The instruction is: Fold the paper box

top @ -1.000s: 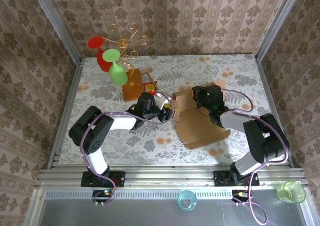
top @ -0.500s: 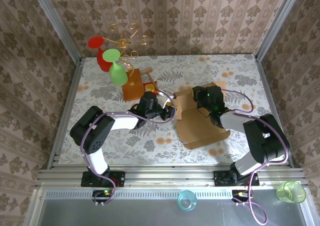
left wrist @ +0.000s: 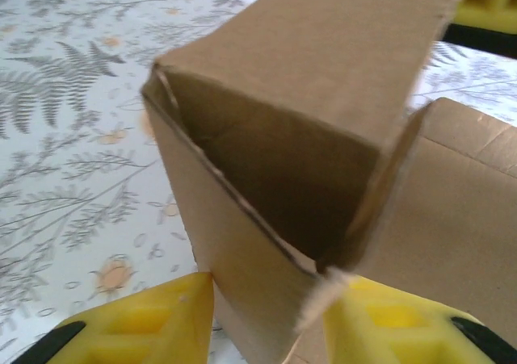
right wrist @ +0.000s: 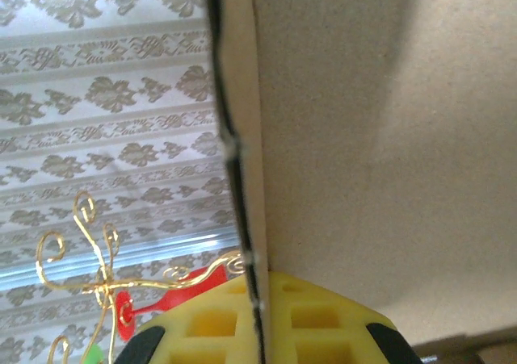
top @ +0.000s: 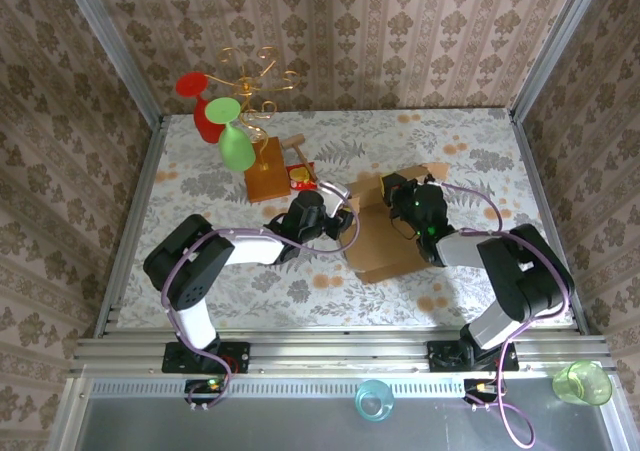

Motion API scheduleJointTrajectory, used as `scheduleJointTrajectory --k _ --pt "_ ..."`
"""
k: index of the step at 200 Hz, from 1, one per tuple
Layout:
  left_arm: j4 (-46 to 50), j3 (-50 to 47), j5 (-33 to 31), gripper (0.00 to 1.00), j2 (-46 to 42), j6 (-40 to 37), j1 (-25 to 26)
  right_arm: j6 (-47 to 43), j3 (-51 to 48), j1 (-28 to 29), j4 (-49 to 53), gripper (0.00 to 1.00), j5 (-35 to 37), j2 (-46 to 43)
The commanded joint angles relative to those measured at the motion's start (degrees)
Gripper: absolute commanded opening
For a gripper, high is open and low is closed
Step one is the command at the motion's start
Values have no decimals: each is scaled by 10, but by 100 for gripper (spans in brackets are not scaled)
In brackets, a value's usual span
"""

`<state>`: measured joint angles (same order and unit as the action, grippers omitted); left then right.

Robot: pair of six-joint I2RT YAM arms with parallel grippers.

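Two arms: both reach in to the paper box (top: 385, 246), one from each side.
Paper box: brown card, partly folded. It lies on the table (top: 470, 136), just to the right of the wooden block (top: 268, 169) and a bit nearer to the arms.
Box walls: in the left wrist view two card walls of the paper box (left wrist: 307, 73) stand up and meet at a corner, and it is dark inside.
Left hand (top: 338, 216): at the box edge that is nearest the wooden block. Seen from its own camera, the left hand (left wrist: 266, 324) has one yellow finger (left wrist: 153, 328) on each side of a stood-up card wall. They do not press on it yet, so this hand does not have hold of the box.
Right hand (top: 398, 193): at the far end of the box, well to the right of the wooden block. Seen from its own camera, the right hand (right wrist: 257, 324) has its fingers (right wrist: 323, 324) almost together. A thin edge of the paper box (right wrist: 380, 138) is squeezed between them.
Wooden block: orange-brown, with a gold wire stand (top: 255, 76) going up from it.
Glasses: a green glass (top: 235, 146) and a red glass (top: 205, 119) hang from the stand, just left of the wooden block.
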<state>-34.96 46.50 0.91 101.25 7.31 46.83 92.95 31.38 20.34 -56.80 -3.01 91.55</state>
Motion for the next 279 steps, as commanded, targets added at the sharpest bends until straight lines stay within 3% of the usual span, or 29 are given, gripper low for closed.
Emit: scheduleJointTrajectory --k 1,105,279 --pt "-22 -5 -64 40 -10 6 -6 3 4 13 -58 0 -6 22" --pt "-32 23 -61 37 35 13 -35 37 22 21 -113 0 -14 118" --pt "-67 56 -177 37 70 86 -14 44 27 66 -139 0 61 162"
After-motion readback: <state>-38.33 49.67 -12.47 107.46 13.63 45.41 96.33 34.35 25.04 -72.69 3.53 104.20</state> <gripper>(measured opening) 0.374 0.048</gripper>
